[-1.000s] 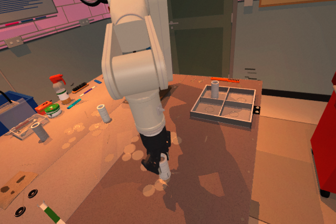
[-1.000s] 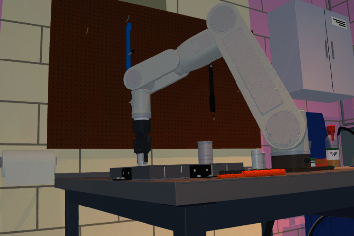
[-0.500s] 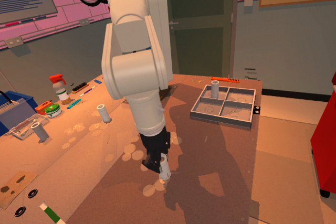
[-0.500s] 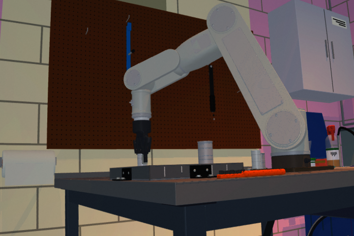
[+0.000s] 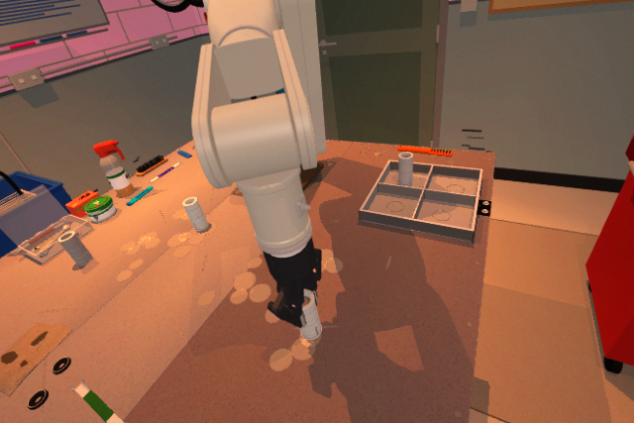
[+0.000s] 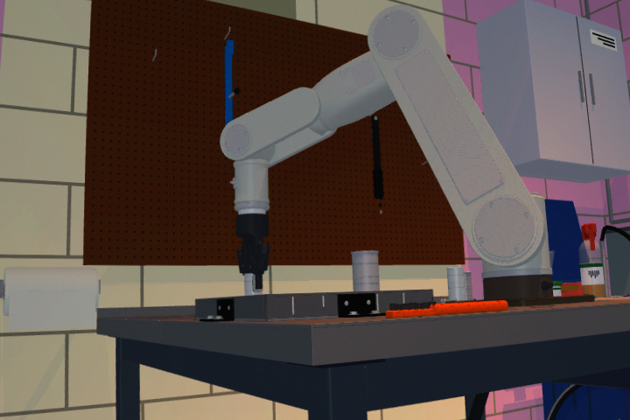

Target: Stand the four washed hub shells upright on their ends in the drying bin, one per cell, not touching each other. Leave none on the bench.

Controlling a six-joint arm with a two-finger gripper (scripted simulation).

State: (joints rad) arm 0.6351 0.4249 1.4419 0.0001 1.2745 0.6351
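On the near middle of the bench, a pale hub shell (image 5: 310,317) stands upright with my gripper (image 5: 296,312) closed around it. The drying bin (image 5: 424,199) sits at the bench's far right, split into four cells. One hub shell (image 5: 405,168) stands upright in its far left cell. The other three cells are empty. Two more hub shells stand on the bench's left side, one (image 5: 196,214) mid-bench and one (image 5: 76,248) nearer the left edge. From the second side camera the held shell (image 6: 249,284) shows just below the fingers (image 6: 252,277), behind the bin (image 6: 314,304).
A blue crate (image 5: 23,208) sits at the bench's left edge. A spray bottle (image 5: 114,168), a green tin (image 5: 99,207) and small tools lie near it. An orange comb (image 5: 425,150) lies behind the bin. A red cabinet (image 5: 614,265) stands off the right side.
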